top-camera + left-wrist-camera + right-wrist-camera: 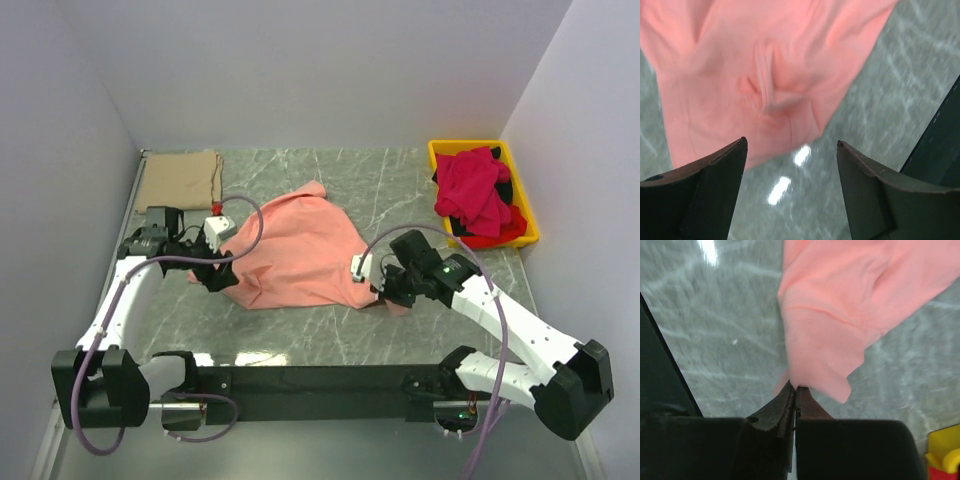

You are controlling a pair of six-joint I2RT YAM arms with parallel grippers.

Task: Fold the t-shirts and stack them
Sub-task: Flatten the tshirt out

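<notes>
Pink tee (290, 250) lies crumpled left of the bin (465, 144). Right gripper (794, 390) pinches its bin-side corner; left gripper (792, 150) gapes empty over the tee's left end. Pulling one-handed could drag and bunch it.

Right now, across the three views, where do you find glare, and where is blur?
Left wrist: two glare spots on the table, salmon-pink t-shirt blurred. Right wrist: glare at the top left, t-shirt soft. Top external: sharp, evenly lit, faint sheen at the near edge.

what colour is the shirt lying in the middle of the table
The t-shirt is salmon pink, clearest in the top view.
</notes>
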